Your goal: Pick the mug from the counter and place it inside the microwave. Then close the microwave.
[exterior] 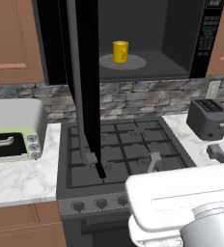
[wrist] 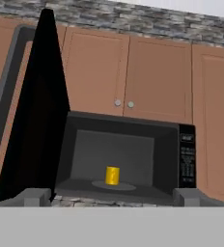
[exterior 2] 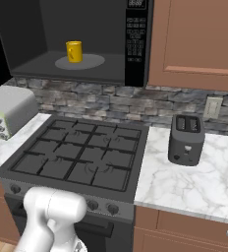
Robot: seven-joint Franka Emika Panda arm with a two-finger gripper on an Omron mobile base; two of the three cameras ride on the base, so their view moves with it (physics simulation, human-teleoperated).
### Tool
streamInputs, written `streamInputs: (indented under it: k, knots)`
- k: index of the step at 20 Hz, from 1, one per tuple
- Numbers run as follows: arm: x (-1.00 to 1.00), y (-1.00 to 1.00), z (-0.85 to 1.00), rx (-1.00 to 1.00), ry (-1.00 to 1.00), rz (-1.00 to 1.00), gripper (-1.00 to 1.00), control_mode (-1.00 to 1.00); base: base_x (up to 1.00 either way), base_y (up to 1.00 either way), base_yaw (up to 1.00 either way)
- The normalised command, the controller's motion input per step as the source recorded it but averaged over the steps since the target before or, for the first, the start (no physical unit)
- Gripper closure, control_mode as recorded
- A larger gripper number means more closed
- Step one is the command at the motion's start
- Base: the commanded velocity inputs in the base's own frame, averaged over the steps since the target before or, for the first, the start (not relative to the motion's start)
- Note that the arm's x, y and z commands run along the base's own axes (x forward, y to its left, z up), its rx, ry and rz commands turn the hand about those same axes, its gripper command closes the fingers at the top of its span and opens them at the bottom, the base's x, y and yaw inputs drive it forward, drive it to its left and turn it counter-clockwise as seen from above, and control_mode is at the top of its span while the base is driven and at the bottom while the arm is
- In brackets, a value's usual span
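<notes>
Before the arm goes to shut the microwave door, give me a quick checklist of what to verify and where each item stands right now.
1. Mug inside the microwave: ok.
2. Mug upright on the turntable: ok.
3. Door hangs wide open over the stovetop: not ok, not yet closed.
4. End effector open, holding nothing: ok.
5. Doorway free of obstructions: ok.
6. Toaster clear of the door's swing: ok.

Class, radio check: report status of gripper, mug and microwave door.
Gripper open, empty, facing the microwave. Mug upright on the turntable inside. Door wide open, not yet closed, standing out over the stovetop.
</notes>
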Motion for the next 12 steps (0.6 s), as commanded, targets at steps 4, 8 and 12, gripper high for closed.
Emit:
streamInputs:
  k: [4, 8, 12]
  knots:
    - [-0.04, 0.12, -0.01, 0.0, 0.01, -0.2, -1.0, -1.0, 0.0, 0.0, 0.0]
    - [0.0, 0.15, -0.06, 0.0, 0.02, -0.29, -1.0, -1.0, 0.0, 0.0, 0.0]
    - [0.0, 0.3, -0.05, 0.0, 0.04, -0.3, -1.0, -1.0, 0.0, 0.0, 0.0]
